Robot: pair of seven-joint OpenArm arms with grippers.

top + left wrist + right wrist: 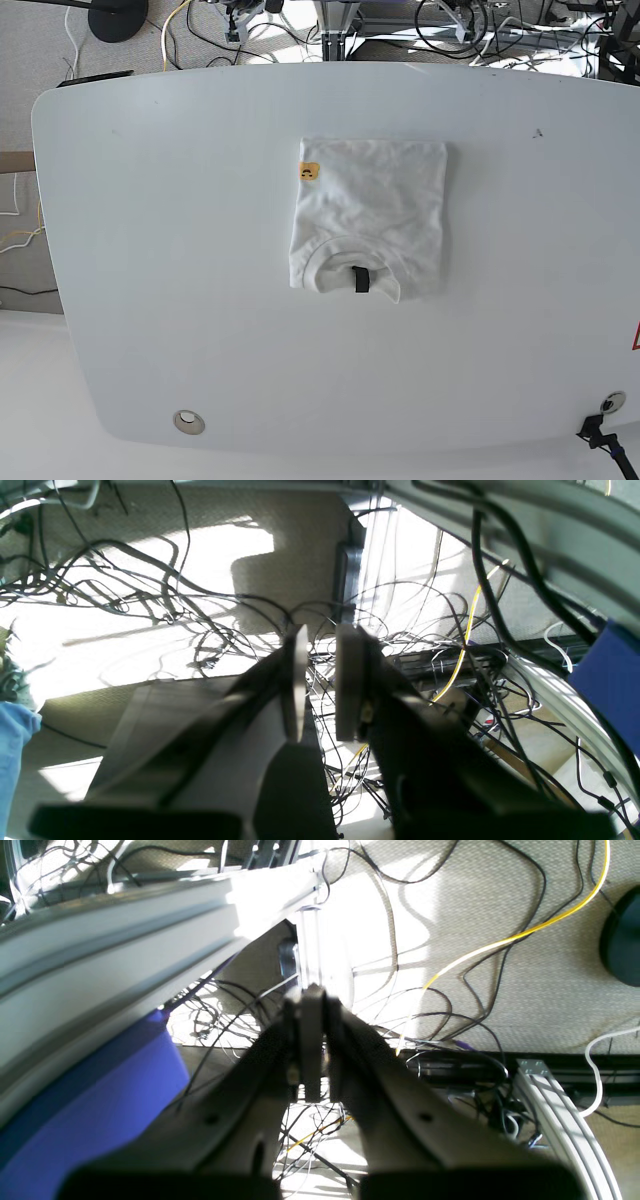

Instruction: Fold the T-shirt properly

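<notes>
T-shirt (368,218) — white, folded into a compact rectangle, laid flat near the middle of the white table (160,250); collar and black neck tag (360,280) are turned toward the near edge, with a small yellow mark (309,171) at one far corner.

Left gripper (320,690) — jaws parted by a narrow gap, nothing held; only floor cables (150,595) are seen beyond it, the shirt nowhere within its view.

Right gripper (310,1045) — jaws closed together, empty; carpet and a yellow cable (500,942) are seen past it, the shirt likewise out of view.
</notes>
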